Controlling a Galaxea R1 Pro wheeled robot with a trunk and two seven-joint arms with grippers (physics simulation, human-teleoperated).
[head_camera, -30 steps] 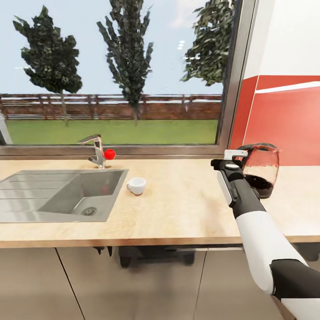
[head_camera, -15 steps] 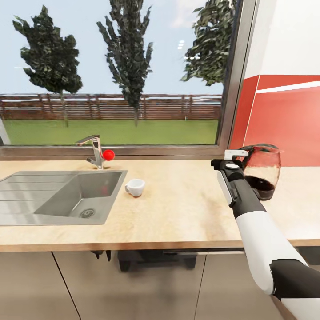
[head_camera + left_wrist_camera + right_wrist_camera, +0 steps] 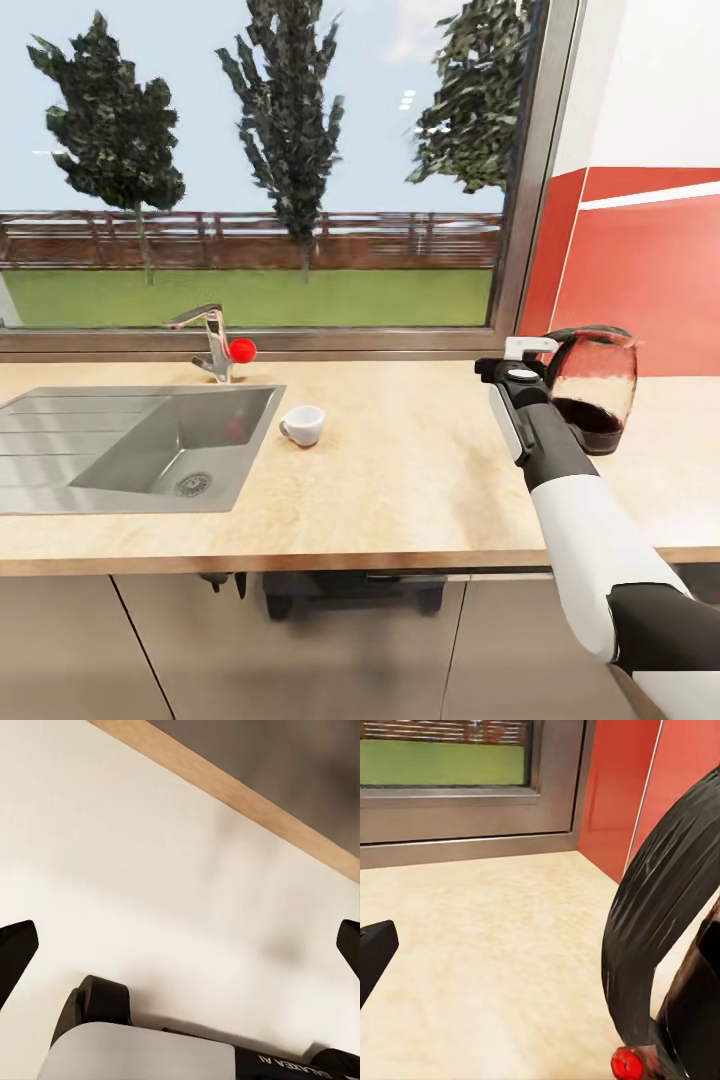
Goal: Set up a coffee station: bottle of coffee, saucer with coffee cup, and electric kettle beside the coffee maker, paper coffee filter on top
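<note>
My right gripper [image 3: 528, 347] is open beside the curved black handle of the electric kettle [image 3: 592, 388], its glossy, see-through body standing on the pale wood kitchen countertop [image 3: 420, 470]; my left gripper's [image 3: 180, 945] fingers are spread wide, empty. I judge the kettle is still to be picked up: next, gripping it and setting it beside the coffee maker. The small white coffee cup [image 3: 302, 425] waits by the steel sink [image 3: 120, 440].

Head view down over kitchen countertop [image 3: 420, 470], right wrist close behind electric kettle [image 3: 660, 945]
</note>
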